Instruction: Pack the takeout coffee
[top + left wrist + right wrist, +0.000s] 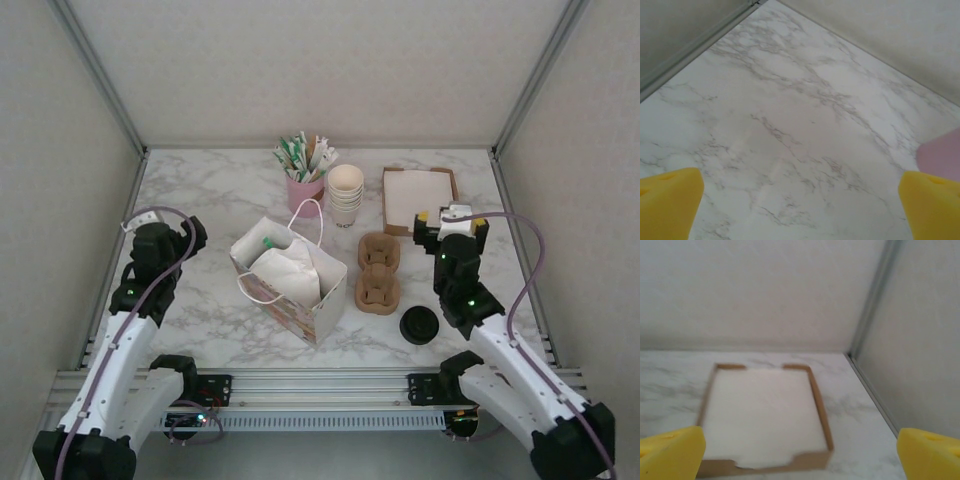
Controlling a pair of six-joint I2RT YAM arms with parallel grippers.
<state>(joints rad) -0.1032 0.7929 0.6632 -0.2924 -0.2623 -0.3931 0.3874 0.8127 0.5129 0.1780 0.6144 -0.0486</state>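
Left gripper point(800, 210) at 9 o'clock: fingers spread wide, nothing held, over bare marble. Paper bag point(290, 278) at centre, mouth up, likely staged to receive. Black cup lids lie at the bag's 4 o'clock, beside pulp carrier point(378, 272), nearest the right arm. Right gripper point(800, 450) at 3 o'clock: wide, empty, facing napkin tray point(821, 410).

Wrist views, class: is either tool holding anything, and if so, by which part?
Nothing is held. The left tool is open over the bare marble table. The right tool is open, facing the cardboard tray, with nothing between its fingers.
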